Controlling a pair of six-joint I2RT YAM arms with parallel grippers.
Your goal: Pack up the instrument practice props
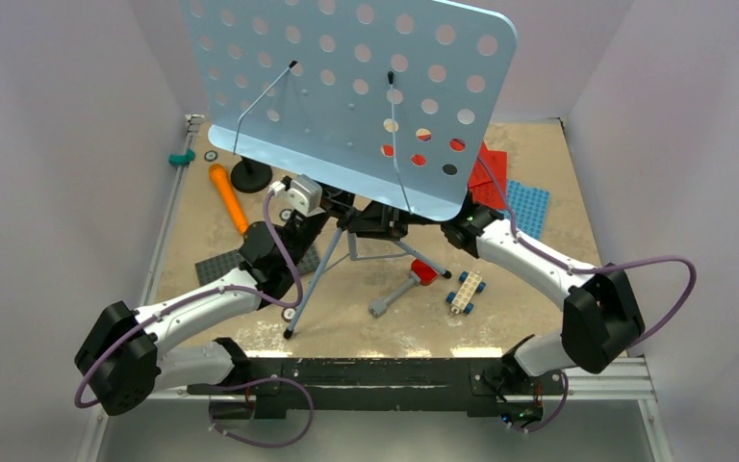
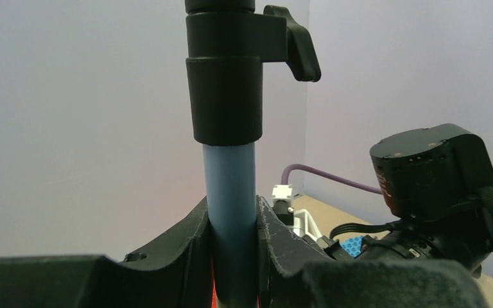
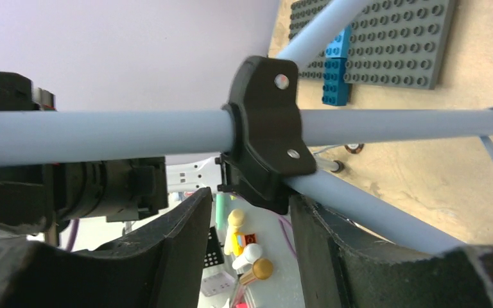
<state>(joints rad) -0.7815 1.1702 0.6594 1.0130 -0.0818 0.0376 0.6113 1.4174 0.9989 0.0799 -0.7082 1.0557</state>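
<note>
The pale-blue perforated music stand (image 1: 346,87) rises on its grey tripod (image 1: 332,252) at mid-table. My left gripper (image 2: 231,221) is shut on the stand's blue-grey pole (image 2: 230,183), just below a black collar clamp (image 2: 224,77). My right gripper (image 3: 250,218) is open, its fingertips either side of the black tripod hub (image 3: 266,135). Red building plates (image 1: 488,171) lie behind the desk's right corner. The orange toy microphone (image 1: 228,197) lies at the left, beside the small black round-based mic stand (image 1: 250,176).
A red-headed grey hammer (image 1: 406,287) and a white-and-blue toy car (image 1: 465,291) lie beside the tripod. A grey studded plate (image 1: 219,268) sits at left and a blue one (image 1: 527,207) at right. A teal piece (image 1: 181,159) lies far left. Walls enclose three sides.
</note>
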